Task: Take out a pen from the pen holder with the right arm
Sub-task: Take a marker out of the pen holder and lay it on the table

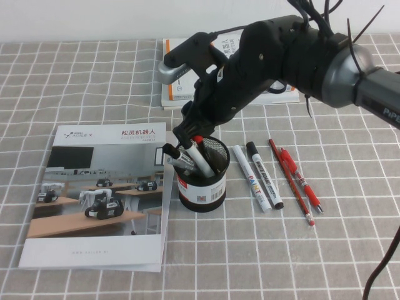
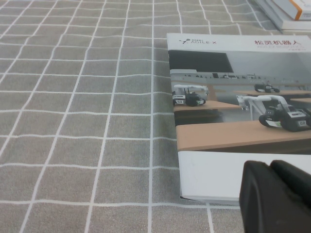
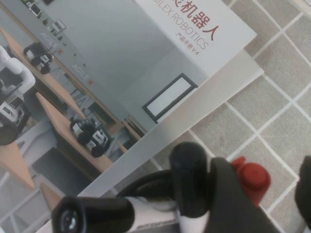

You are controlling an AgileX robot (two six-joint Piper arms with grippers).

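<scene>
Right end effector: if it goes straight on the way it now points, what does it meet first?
Probably the red-capped pen in the mesh pen holder: its cap stands between the open fingers of the right end effector; depth is unclear. The left end effector hovers in front of the brochure.

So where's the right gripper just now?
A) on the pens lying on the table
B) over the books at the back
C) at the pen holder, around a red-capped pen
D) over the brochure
C: the right gripper hangs at the pen holder, open, with a red-capped pen between its fingers; the left gripper is parked in front of the brochure.
</scene>
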